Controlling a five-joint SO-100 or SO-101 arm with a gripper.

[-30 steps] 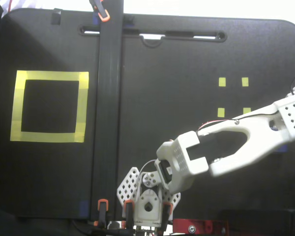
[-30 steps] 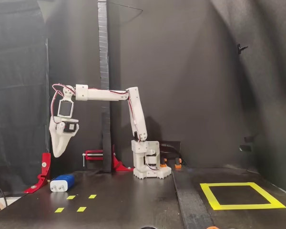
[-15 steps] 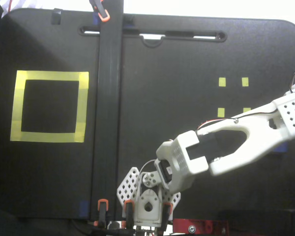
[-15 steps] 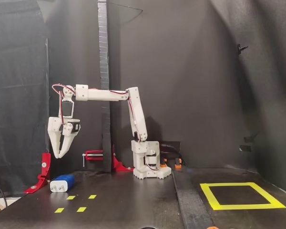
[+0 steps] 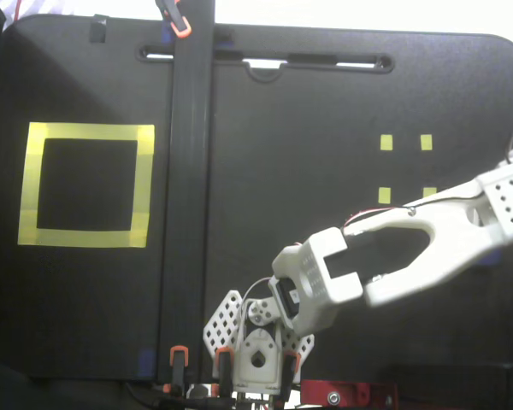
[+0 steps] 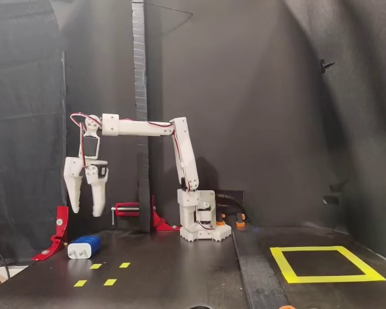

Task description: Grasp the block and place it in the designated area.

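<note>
In the side-on fixed view, the white two-finger claw (image 6: 85,212) hangs from the outstretched white arm (image 6: 138,127) with its fingers pointing down and spread apart, released and holding nothing. It sits well above the black bench (image 6: 180,270), at the left end of the scene. Just below it and slightly left of its tips lies the small dark-blue rounded block with a pale end (image 6: 84,246), flat on the bench on its long side, near a red clamp (image 6: 56,232). The spread fingers over the block suggest the arm is lining up for a descent, so the grasp itself has not begun.

Four small yellow tape marks (image 6: 103,273) lie on the bench just nearer than the block, probably marking a start spot that the block sits outside of. The large square outlined in wide yellow tape with a black interior (image 6: 367,273) lies far off to the right, beyond the arm's base (image 6: 204,228) and a raised dark strip (image 6: 254,273), with nothing in it.

In the top-down fixed view the arm reaches out of frame at the right edge, so neither claw nor block shows clearly; the yellow square (image 5: 144,184) is on the left there.
</note>
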